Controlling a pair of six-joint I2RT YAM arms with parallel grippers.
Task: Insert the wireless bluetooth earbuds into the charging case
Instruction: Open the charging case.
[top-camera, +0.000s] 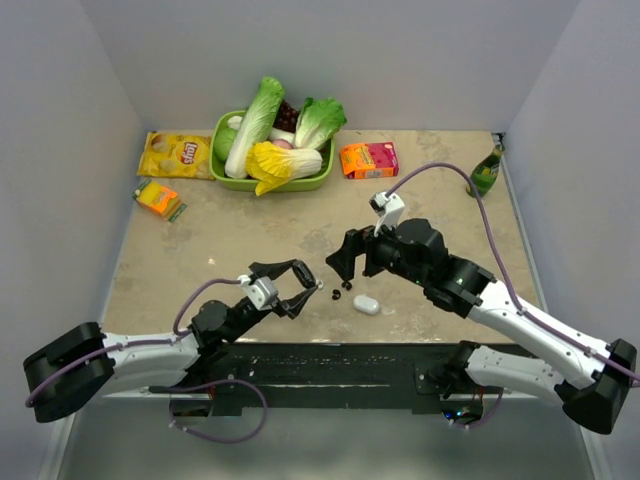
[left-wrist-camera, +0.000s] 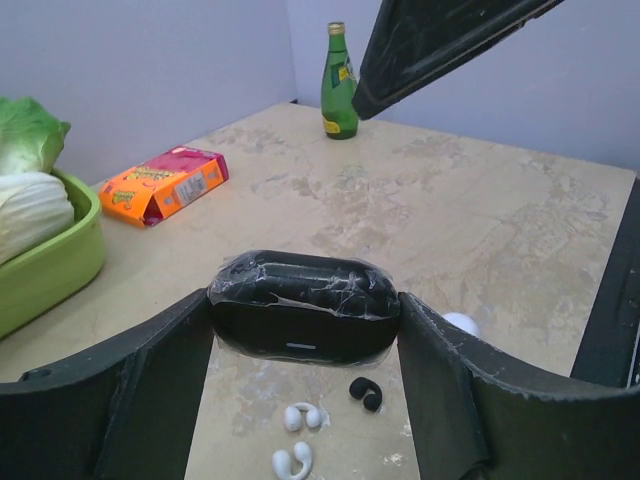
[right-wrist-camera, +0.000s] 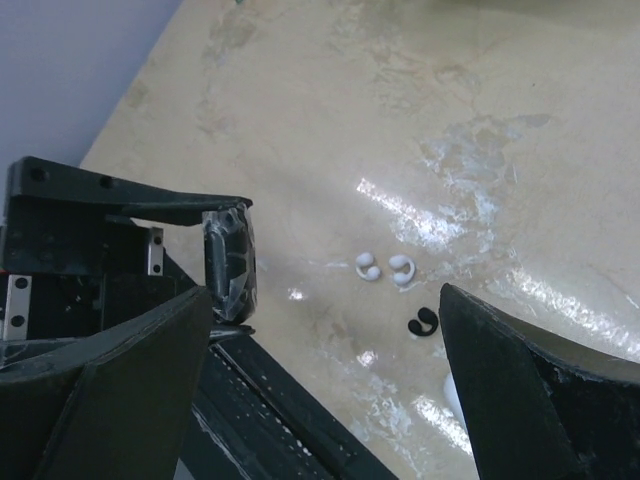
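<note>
Two robot arms reach over a beige surface (top-camera: 200, 250). The left gripper (top-camera: 305, 290) has its jaws clamped on a black oval (left-wrist-camera: 303, 318) wrapped in clear film, held above the surface. In the left wrist view, two white buds (left-wrist-camera: 302, 416) lie close together on the surface at 6 o'clock below that oval. A black bud (left-wrist-camera: 365, 393) lies just beside them at 5 o'clock. The white case (left-wrist-camera: 461, 323) peeks out at 3 o'clock past one jaw. The right gripper (top-camera: 343, 264) hovers with its jaws spread wide, holding nothing. In its wrist view the white buds lie in the gap between the jaws, and the case is mostly hidden behind the jaw at 4 o'clock. From above, the case rests on the surface at 5 o'clock from the right jaws and 3 o'clock from the left, touching neither. At the far edge stand a green tub (top-camera: 315, 182) of cabbages, a chips bag (top-camera: 176, 155), an orange box (top-camera: 368, 159) and a green bottle (top-camera: 486, 170).
</note>
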